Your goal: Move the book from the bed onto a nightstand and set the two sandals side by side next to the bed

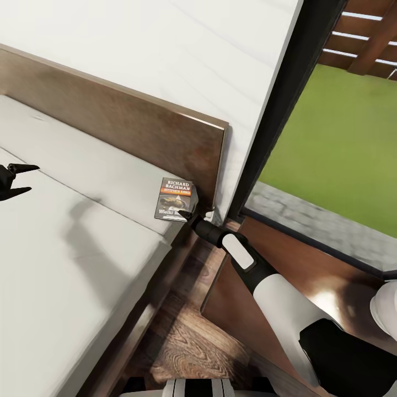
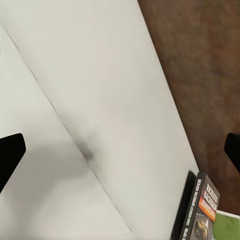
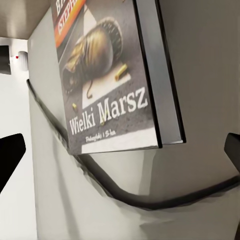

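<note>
A: Head view, quick?

B: The small dark paperback book with white author lettering and an orange band [image 1: 175,199] lies flat at the corner of the plain light-grey mattress of the dark-wood platform bed [image 1: 82,231], close under the flat brown headboard [image 1: 138,127]. My right gripper [image 1: 193,214] sits at the book's near edge, jaws apart, nothing held. My left gripper [image 1: 19,179] hovers over the mattress well away, also spread.

A: Left wrist?

B: Book [image 2: 200,212] at the mattress edge, brown headboard [image 2: 200,65] beyond. Fingers wide (only dark tips show).

A: Right wrist?

B: Cover reading "Wielki Marsz" [image 3: 107,85] straight ahead, between my open fingertips [image 3: 10,157], not yet between them in depth, I judge.

A: Step?

B: Book pickup, grasp not made. Next: ease forward, straddle the thin edge, close, then carry to the glossy dark-brown nightstand [image 1: 309,275].
</note>
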### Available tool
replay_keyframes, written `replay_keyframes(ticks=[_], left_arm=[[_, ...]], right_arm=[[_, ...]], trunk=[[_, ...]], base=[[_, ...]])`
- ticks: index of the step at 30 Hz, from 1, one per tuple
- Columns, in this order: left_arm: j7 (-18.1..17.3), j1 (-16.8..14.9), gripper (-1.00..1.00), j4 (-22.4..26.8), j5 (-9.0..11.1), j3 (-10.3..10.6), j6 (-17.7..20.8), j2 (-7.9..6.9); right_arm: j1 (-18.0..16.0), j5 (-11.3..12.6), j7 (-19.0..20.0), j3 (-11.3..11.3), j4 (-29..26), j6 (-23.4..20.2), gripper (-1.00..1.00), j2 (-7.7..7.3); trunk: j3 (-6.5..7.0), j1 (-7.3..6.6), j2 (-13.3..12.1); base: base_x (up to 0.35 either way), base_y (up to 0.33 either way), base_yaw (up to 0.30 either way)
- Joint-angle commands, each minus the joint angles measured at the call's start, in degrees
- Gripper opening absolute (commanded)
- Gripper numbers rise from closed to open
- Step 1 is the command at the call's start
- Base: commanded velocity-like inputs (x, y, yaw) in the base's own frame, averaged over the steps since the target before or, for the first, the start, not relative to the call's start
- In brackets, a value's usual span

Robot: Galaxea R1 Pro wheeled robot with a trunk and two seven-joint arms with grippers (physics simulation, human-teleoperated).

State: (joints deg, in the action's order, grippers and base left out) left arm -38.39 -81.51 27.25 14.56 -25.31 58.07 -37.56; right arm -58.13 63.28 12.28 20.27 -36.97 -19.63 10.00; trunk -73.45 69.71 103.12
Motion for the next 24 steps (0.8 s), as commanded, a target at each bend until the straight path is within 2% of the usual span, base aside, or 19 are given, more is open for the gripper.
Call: replay_keyframes(ticks=[1, 24], left_arm=[[-0.37, -0.05, 1.0, -0.02, -0.41, -0.26, 0.21, 0.01], [-0.37, -0.05, 1.0, -0.01, -0.41, -0.33, 0.22, -0.06]], right_arm=[[-0.04, 0.27, 0.06, 0.04, 0.05, -0.14, 1.0, 0.0], [-0.49, 0.26, -0.02, 0.04, 0.15, -0.14, 1.0, 0.0]], trunk=[[-0.03, 0.0, 0.01], [-0.03, 0.0, 0.01]], base=[[0.0, 0.0, 0.0], [0.0, 0.0, 0.0]])
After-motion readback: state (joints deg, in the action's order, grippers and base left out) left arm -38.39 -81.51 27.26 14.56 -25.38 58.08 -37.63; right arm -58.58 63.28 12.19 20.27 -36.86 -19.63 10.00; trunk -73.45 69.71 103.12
